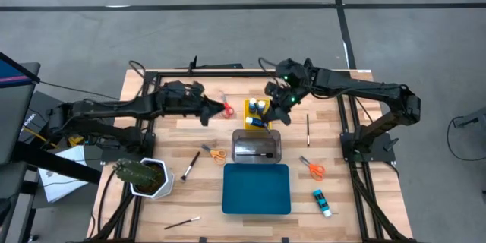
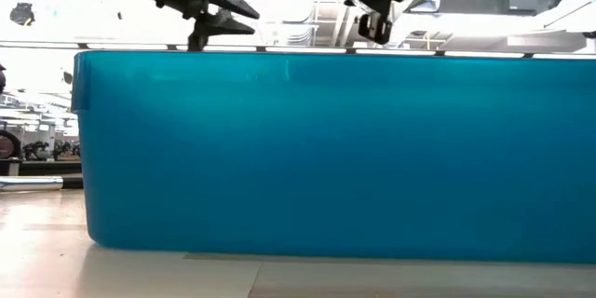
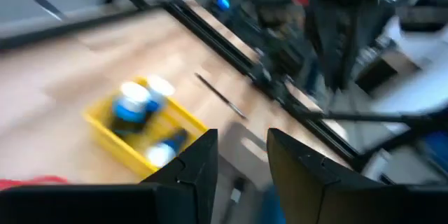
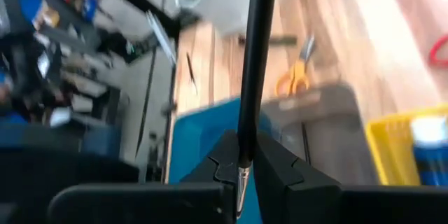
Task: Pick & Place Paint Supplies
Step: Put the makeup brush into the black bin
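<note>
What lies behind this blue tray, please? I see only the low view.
Observer: A yellow tray holding blue bottles, seen from above.
Operator: Does the right pincer hold anything?
Observer: Yes, it is shut on a dark brush, above that yellow tray.
Operator: And the left pincer?
Observer: Open and empty, by the red scissors.
</note>
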Controlling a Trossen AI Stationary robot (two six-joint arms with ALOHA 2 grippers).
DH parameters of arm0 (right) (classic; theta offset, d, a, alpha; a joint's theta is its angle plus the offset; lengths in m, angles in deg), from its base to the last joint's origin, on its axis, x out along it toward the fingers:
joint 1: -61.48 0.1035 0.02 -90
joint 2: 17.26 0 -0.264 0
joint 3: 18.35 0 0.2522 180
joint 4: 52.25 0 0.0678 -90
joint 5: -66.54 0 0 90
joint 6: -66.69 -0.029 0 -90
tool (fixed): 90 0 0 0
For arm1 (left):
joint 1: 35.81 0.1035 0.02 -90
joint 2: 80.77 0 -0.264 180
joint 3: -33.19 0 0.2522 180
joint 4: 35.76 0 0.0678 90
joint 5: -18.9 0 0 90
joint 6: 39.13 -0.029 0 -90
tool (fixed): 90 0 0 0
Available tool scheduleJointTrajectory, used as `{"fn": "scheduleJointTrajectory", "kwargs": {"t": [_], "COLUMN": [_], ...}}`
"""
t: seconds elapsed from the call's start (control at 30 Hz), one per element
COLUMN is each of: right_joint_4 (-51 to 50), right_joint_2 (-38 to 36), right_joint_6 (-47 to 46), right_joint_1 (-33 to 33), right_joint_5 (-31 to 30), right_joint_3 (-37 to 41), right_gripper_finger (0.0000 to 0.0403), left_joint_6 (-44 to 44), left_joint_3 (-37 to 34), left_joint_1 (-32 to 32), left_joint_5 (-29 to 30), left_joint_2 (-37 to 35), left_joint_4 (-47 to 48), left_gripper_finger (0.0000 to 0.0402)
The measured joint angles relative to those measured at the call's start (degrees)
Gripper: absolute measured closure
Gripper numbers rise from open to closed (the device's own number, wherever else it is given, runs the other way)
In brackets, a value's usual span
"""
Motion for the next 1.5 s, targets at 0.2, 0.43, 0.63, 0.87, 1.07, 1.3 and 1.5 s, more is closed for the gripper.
{"fn": "scheduleJointTrajectory", "kwargs": {"t": [0.2,0.43,0.63,0.87,1.07,1.3,1.5], "right_joint_4": [-5.38,-17.42,-33.84,-48.85,-49.85,-49.40,-49.36], "right_joint_2": [1.10,7.65,19.11,31.02,36.38,41.12,43.87], "right_joint_6": [2.91,9.59,17.96,22.27,22.25,21.53,20.65], "right_joint_1": [2.32,3.75,6.45,9.58,12.63,15.09,15.63], "right_joint_5": [-1.29,-7.39,-15.31,-21.53,-23.45,-23.47,-19.68], "right_joint_3": [-0.02,-9.93,-31.51,-46.49,-46.05,-46.09,-46.03], "right_gripper_finger": [0.0386,0.0386,0.0386,0.0386,0.0386,0.0386,0.0386], "left_joint_6": [-2.53,-4.14,-4.44,-5.26,-5.97,-6.11,-6.63], "left_joint_3": [0.00,0.07,0.00,0.00,0.00,0.00,0.00], "left_joint_1": [2.15,3.15,3.13,3.13,3.13,3.13,3.13], "left_joint_5": [8.71,12.66,14.12,14.13,16.53,21.82,24.34], "left_joint_2": [-7.92,-12.19,-12.72,-12.80,-13.63,-16.52,-20.04], "left_joint_4": [3.87,5.24,6.01,7.53,16.48,25.02,29.92], "left_gripper_finger": [0.0285,0.0285,0.0285,0.0285,0.0285,0.0285,0.0285]}}
